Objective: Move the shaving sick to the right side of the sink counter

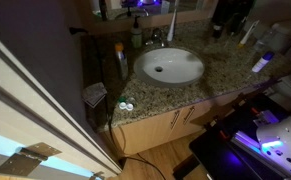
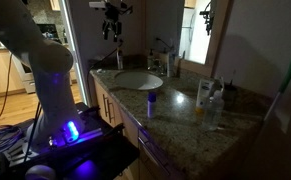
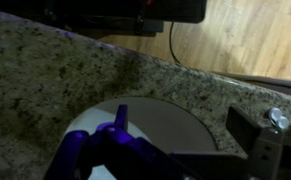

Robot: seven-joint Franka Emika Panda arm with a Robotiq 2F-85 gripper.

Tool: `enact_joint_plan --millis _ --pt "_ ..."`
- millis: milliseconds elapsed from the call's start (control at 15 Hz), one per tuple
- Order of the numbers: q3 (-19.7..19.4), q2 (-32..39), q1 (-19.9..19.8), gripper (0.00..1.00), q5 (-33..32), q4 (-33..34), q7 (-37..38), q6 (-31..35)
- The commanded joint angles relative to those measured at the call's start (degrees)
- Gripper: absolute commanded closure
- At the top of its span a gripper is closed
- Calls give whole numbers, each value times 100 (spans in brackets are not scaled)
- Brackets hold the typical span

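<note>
My gripper (image 2: pixel 112 32) hangs high over the sink counter (image 1: pixel 223 78) with its jaws spread wide and nothing between them. It points straight down and touches nothing. In the wrist view the left finger glows purple from the rig's light. Under the fingers I see the white oval basin (image 3: pixel 165 128) set in the speckled granite, and beyond the counter's front edge a strip of wooden floor (image 3: pixel 247 35). A dark block with a bit of chrome sits at that view's right edge, but I cannot make out what it is.

In an exterior view the white arm (image 2: pixel 45 75) rises from its base in front of the cabinets and reaches over the basin's far end. The chrome faucet (image 2: pixel 158 60) stands behind the bowl.

What I take for the shaving stick (image 2: pixel 152 101) is short with a blue top, though it shows too small to be sure. It stands upright on the granite to the right of the basin, well apart from the gripper, and it appears in both exterior views. A few pale bottles (image 2: pixel 206 100) stand near it, toward the wall. On the left of the basin a tall container with an orange top (image 1: pixel 119 60) stands upright.
</note>
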Motion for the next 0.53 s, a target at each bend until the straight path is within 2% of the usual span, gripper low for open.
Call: enact_joint_plan --millis 0,67,133,267,467 --pt "86 974 -36 0 724 891 794 346" --pt "56 1031 -46 0 917 1011 959 406" --pt "91 761 -8 0 628 607 685 378" --pt "70 983 -17 0 792 916 878 390" --pt "65 1002 -21 0 813 992 933 389"
